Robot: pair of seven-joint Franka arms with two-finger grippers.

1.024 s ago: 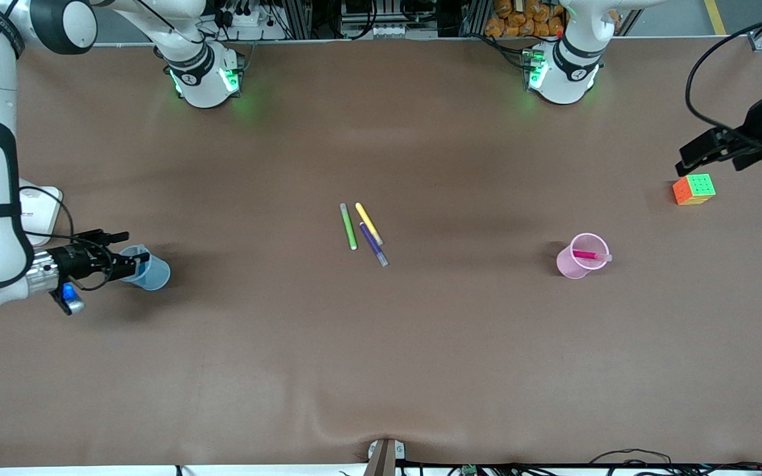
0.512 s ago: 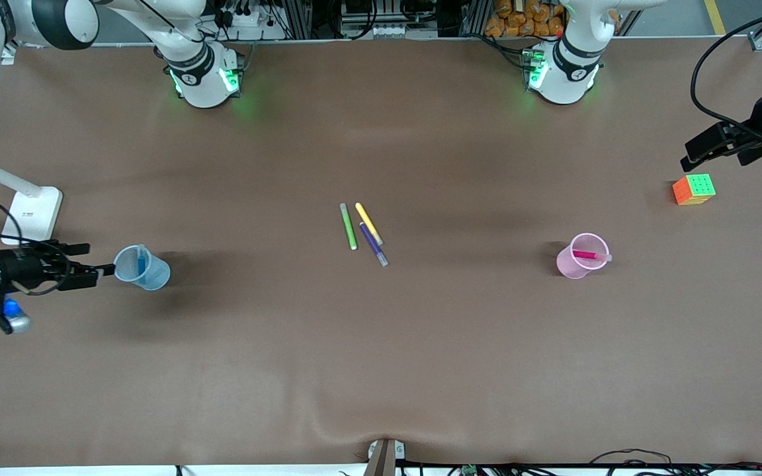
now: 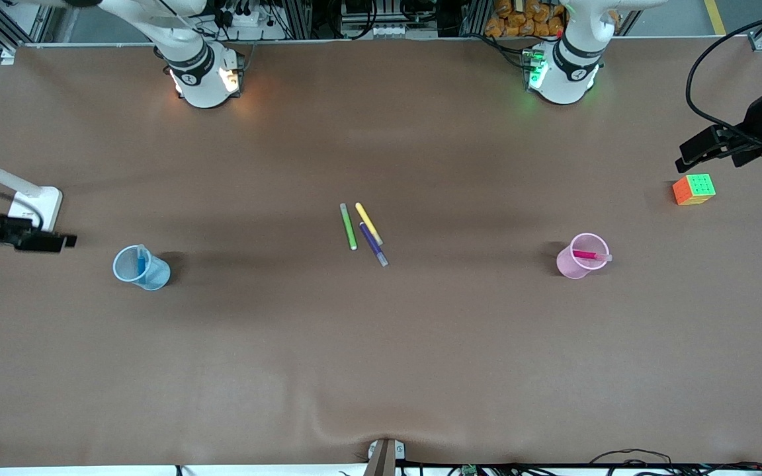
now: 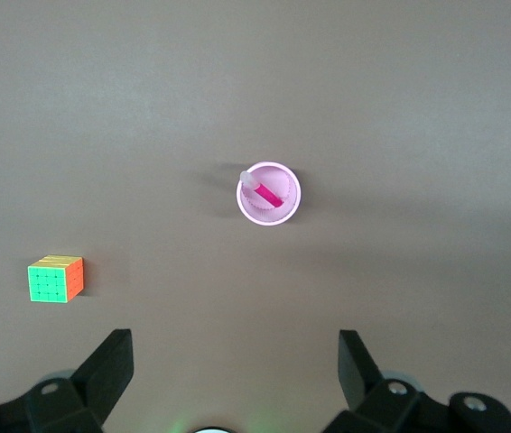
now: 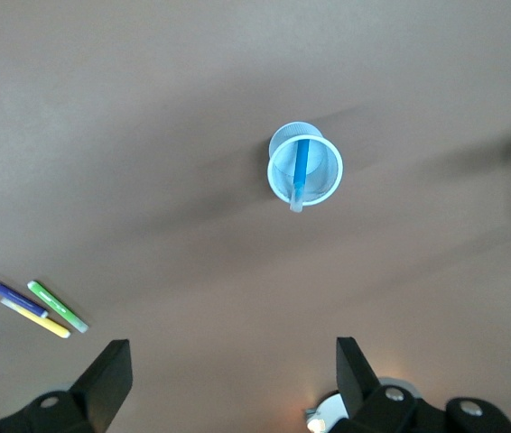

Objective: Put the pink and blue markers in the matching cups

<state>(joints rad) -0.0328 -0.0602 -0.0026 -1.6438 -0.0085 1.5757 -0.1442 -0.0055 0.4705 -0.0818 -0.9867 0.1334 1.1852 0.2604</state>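
Both grippers stand wide open and empty: the right gripper [image 3: 57, 242] up at the right arm's end of the table, near the pale blue cup [image 3: 141, 268]; the left gripper [image 3: 698, 151] up at the left arm's end, near a colour cube [image 3: 693, 189]. The blue marker [image 5: 299, 171] leans in the blue cup, the pink marker [image 4: 268, 194] in the pink cup [image 3: 579, 256]. Green [image 3: 348, 226], yellow [image 3: 368, 223] and purple [image 3: 374, 244] pens lie mid-table. The task looks done; retreating well means rising clear, brushing neither cup.
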